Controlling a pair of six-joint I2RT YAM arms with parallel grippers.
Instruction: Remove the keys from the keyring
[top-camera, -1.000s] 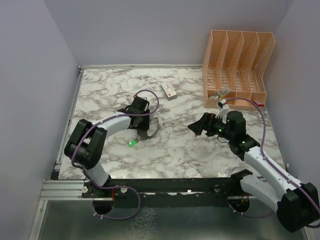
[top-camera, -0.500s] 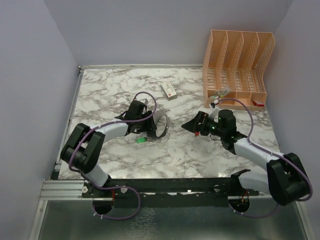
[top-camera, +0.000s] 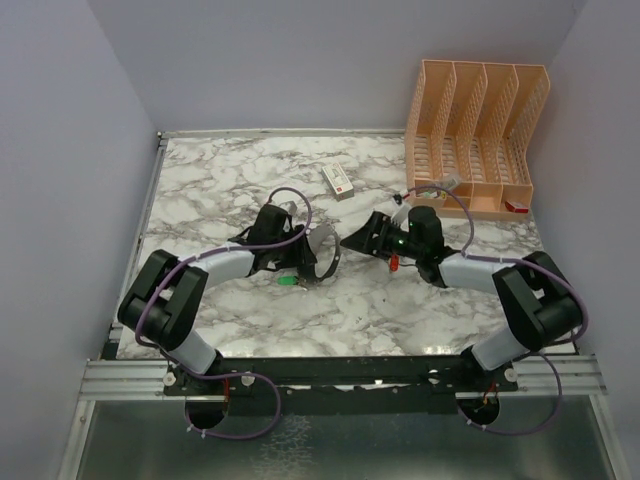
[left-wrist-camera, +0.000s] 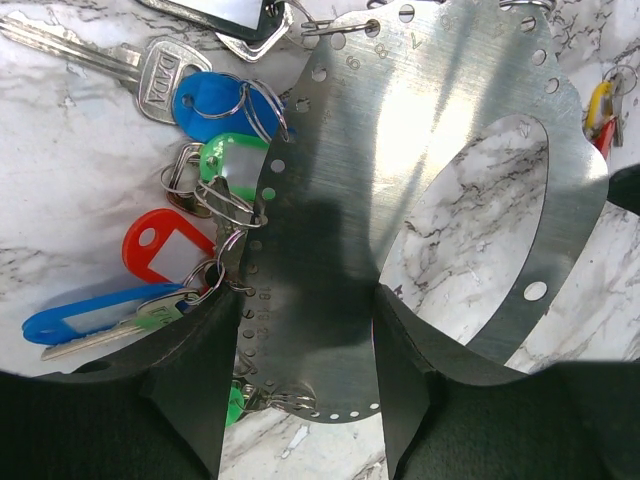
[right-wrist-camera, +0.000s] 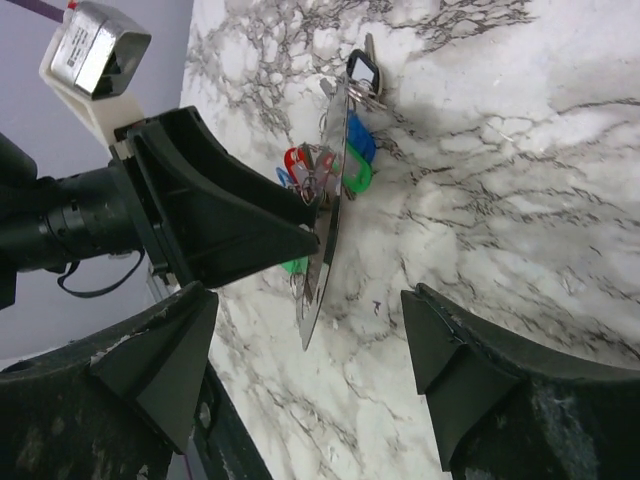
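Since a second ago the right arm has swung in from the right side of the tabletop (top-camera: 200, 180) toward the middle, and the left arm has carried the keyring (left-wrist-camera: 350, 200) a little rightward to meet it, so the two now face each other closely.

Nearest the arm bases, a green-tagged key trails low by the left pincer (top-camera: 303, 258), touching or nearly touching the marble. That pincer is clamped about halfway closed on the lower rim of the keyring, a flat perforated metal band held up on edge. I'd say it is held this way so the keys (left-wrist-camera: 215, 150), with blue, green, red and black tags on small wire loops along one side, hang free and leave the opposite edge to the other arm.

Just beyond, the right pincer (right-wrist-camera: 305, 297) stands wide apart and holds nothing; the band's edge lies ahead of it, apart from both fingers. It looks set to close on that edge.

Farther back lies a white box (top-camera: 338, 180), and at the far right an orange file rack (top-camera: 475, 120).
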